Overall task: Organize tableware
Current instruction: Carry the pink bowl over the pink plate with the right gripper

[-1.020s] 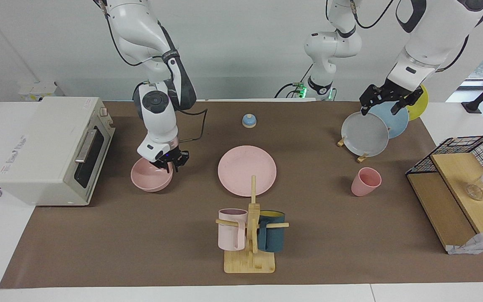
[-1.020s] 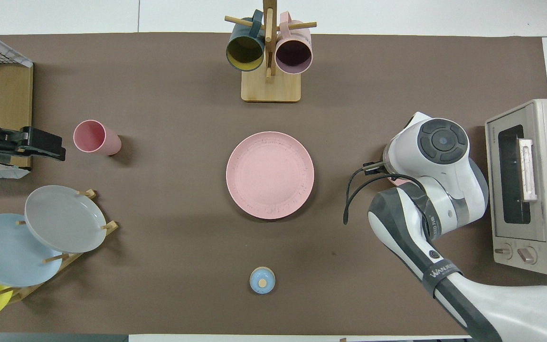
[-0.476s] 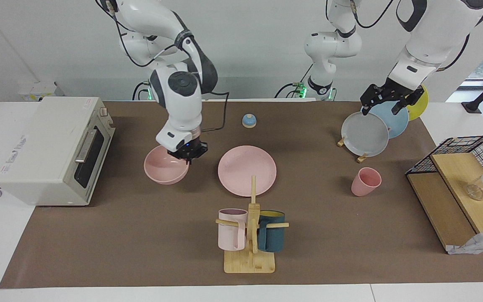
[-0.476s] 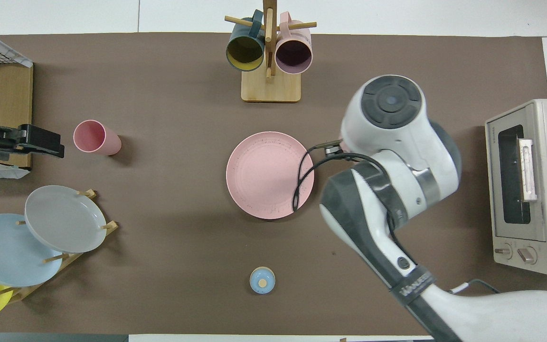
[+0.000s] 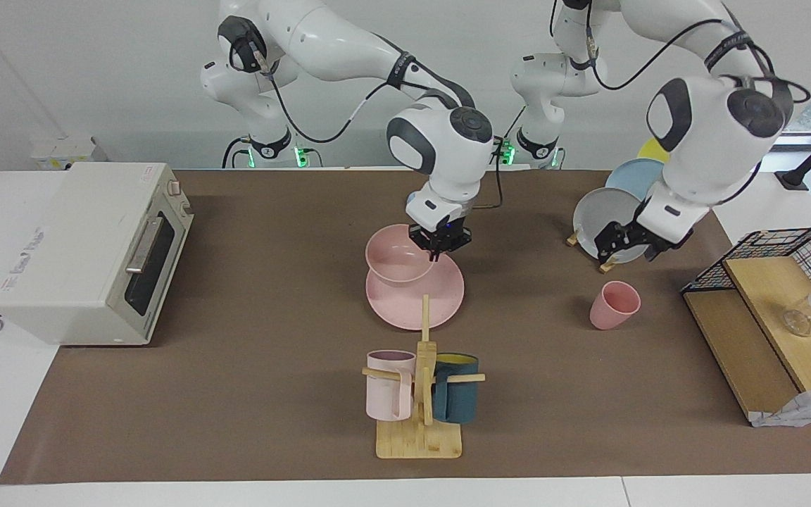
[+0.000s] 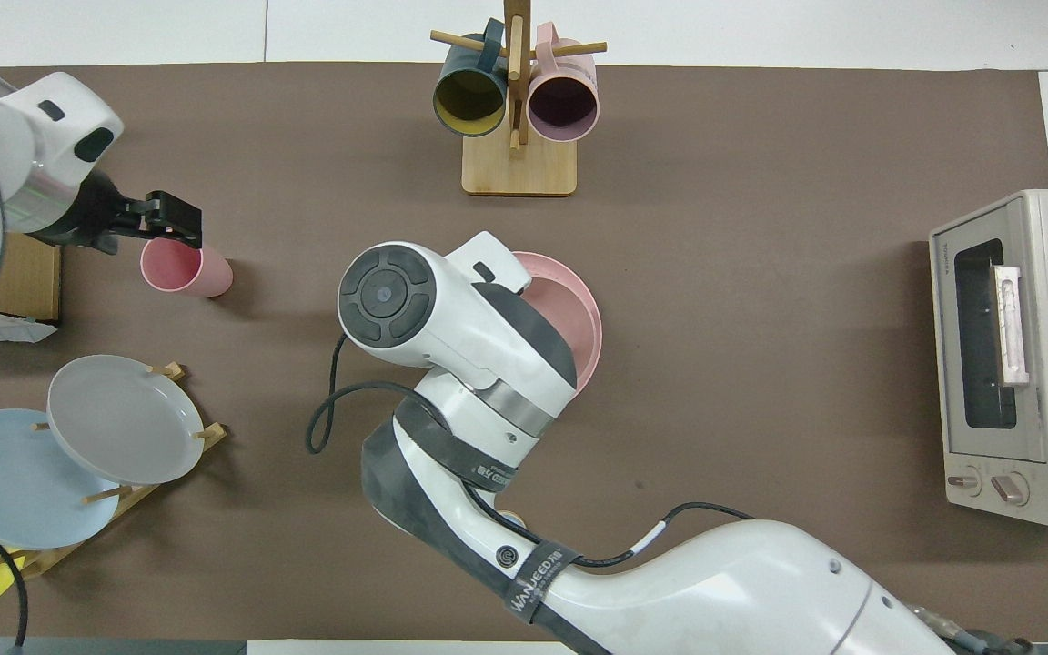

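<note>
The right arm reached over the plate, covering most of it. The left gripper hung over the cup's rim. Mugs hung on the rack; the toaster oven sat at the right arm's end.

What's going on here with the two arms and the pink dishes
The right gripper holds the pink bowl by its rim, raised over the pink plate mid-table; it is not set down yet. The left gripper hangs in the air above the pink cup, which stands untouched toward the left arm's end of the table.
</note>
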Action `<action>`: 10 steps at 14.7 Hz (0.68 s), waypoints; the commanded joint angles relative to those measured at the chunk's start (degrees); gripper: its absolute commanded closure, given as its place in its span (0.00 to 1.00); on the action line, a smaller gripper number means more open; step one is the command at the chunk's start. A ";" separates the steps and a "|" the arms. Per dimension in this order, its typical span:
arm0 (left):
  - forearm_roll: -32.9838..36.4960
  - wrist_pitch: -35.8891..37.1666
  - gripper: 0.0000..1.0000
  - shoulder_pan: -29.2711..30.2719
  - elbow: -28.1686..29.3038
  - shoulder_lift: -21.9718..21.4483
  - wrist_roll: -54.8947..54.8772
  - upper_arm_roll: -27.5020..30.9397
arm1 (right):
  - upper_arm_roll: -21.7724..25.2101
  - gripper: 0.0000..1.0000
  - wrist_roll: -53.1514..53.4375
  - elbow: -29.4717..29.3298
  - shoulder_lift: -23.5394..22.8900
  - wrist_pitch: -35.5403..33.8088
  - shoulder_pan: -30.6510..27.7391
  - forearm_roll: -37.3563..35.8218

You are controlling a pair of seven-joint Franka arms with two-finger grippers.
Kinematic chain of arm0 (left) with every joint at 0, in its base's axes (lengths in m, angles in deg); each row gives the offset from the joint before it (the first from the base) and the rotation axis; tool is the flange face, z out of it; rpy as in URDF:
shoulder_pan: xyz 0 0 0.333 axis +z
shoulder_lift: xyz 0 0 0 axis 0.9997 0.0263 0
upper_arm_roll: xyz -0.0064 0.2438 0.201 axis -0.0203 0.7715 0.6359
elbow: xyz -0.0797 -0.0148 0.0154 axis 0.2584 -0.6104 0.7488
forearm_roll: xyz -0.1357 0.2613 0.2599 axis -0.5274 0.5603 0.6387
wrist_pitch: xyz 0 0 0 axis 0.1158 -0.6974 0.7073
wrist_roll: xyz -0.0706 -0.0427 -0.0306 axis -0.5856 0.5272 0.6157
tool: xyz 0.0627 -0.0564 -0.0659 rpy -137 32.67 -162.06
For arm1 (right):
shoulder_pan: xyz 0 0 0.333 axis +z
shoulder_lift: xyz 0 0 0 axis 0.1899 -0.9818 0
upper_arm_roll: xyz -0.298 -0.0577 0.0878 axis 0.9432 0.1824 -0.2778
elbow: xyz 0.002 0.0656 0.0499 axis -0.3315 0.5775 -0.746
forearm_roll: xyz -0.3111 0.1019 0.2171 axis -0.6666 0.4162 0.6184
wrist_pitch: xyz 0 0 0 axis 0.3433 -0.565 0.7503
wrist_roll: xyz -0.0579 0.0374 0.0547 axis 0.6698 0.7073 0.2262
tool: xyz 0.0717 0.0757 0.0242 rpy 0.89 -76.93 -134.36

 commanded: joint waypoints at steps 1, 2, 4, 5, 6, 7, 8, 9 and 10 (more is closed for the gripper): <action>0.17 -2.70 0.00 0.82 -1.01 2.44 0.59 -0.28 | -0.35 1.00 2.48 -1.20 -1.80 1.48 0.56 -1.22; 0.17 -3.58 0.00 0.82 -0.92 3.49 0.59 -0.28 | -0.35 1.00 2.66 -0.41 -1.98 1.74 0.92 -1.40; 0.17 -5.16 0.00 0.38 -0.05 4.64 0.94 -0.28 | -0.35 1.00 2.58 1.34 -2.07 3.58 0.31 -2.54; 0.17 -6.13 0.00 0.38 1.44 4.64 1.03 -0.28 | -0.35 1.00 2.66 1.44 -2.07 3.50 0.31 -2.63; 0.17 -6.92 0.00 0.47 2.07 4.64 1.03 -0.28 | -0.35 1.00 2.58 1.62 -1.98 3.33 0.31 -2.72; 0.17 -7.19 0.00 0.64 2.16 4.73 1.03 -0.28 | -0.35 1.00 2.66 1.79 -1.98 3.41 0.31 -2.72; 0.17 -7.28 0.00 0.73 2.16 4.73 1.03 -0.28 | -0.35 1.00 2.58 1.79 -1.98 3.50 0.22 -2.72; 0.17 -7.28 0.00 0.73 2.33 4.82 1.03 -0.28 | -0.35 1.00 2.66 1.79 -1.98 3.59 0.13 -2.63; 0.17 -7.37 0.00 0.73 2.86 4.73 1.81 -0.28 | -0.35 1.00 2.84 1.79 -1.98 3.76 0.13 -2.37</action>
